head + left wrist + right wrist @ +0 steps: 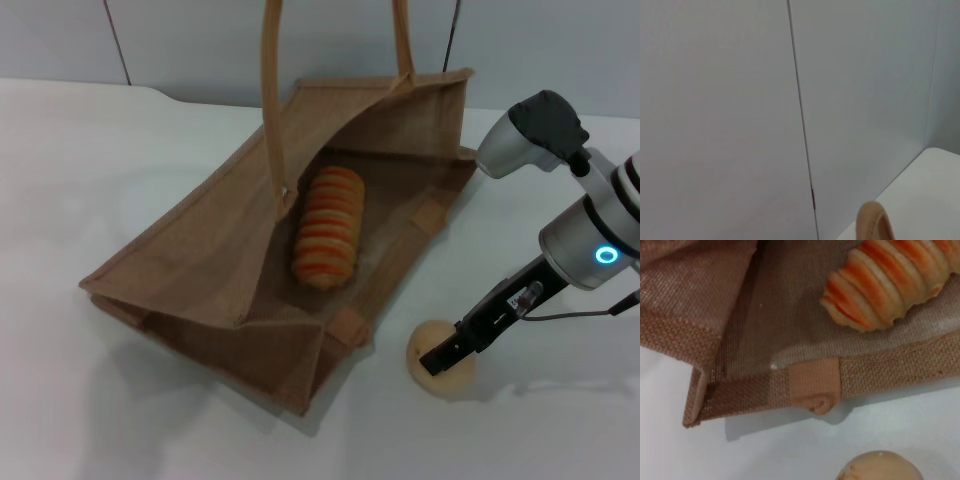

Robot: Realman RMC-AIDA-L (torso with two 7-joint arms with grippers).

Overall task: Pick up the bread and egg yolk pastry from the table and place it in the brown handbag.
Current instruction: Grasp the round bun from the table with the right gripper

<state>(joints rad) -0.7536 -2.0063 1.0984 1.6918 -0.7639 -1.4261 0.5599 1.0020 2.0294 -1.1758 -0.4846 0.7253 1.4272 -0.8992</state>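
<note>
Bread point(327, 227) lies inside brown handbag point(200, 270); right gripper point(447, 355) down on egg yolk pastry point(443, 374) on table point(80, 160), finger state unclear.

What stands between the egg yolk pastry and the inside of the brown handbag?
Only the handbag's low front edge with a handle tab; the white table between is bare. The pastry sits under the right gripper. The bread lies inside.

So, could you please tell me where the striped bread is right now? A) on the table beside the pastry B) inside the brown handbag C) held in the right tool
B: the bread lies inside the open brown handbag, while the egg yolk pastry sits outside on the table.
</note>
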